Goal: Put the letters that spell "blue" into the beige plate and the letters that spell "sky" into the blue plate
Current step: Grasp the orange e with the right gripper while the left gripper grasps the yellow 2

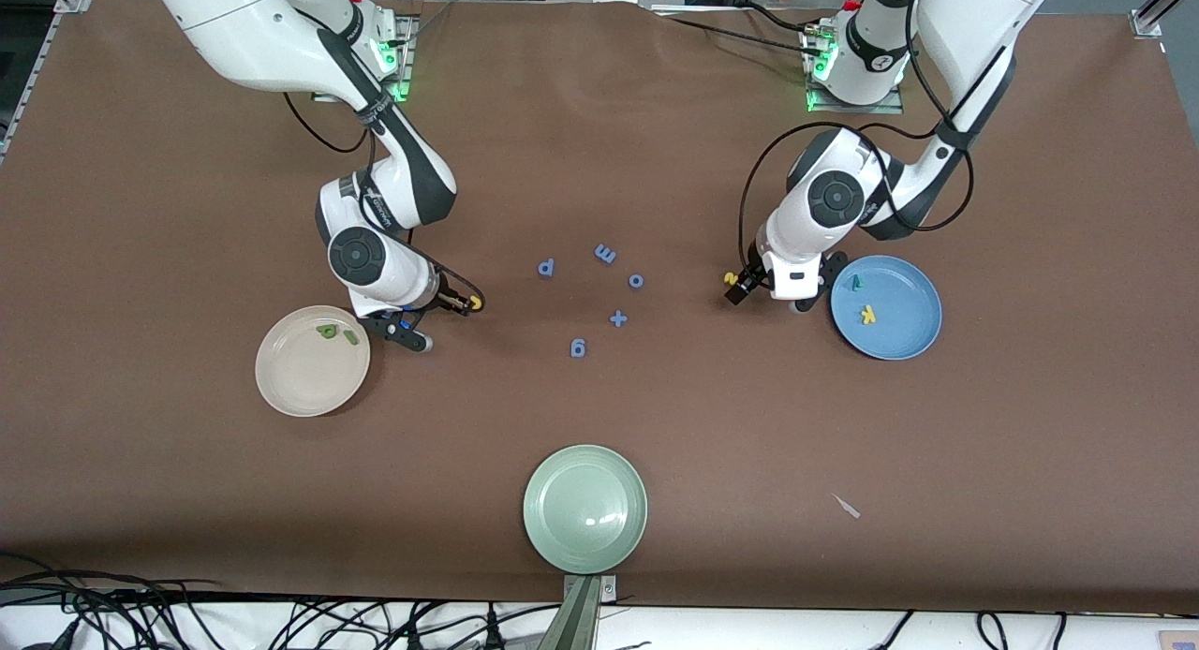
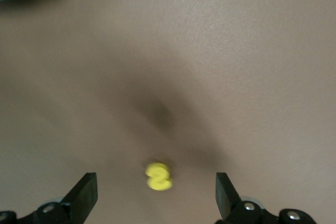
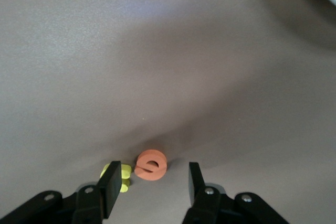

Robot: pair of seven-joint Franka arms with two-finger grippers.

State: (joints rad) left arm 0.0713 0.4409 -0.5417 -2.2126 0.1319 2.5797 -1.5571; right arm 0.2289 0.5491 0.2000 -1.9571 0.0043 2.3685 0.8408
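The beige plate holds a green b and a green l. Beside it, toward the table's middle, my right gripper is low and open. The orange e lies just ahead of its fingertips, untouched. The yellow u lies next to the e, partly hidden by one finger. The blue plate holds a teal y and a yellow k. My left gripper stands wide open beside that plate, over the yellow s, which lies on the table.
Several periwinkle-blue letters are scattered mid-table between the two grippers. A pale green plate sits near the table's front edge. A small pale scrap lies toward the left arm's end, nearer the front camera than the blue plate.
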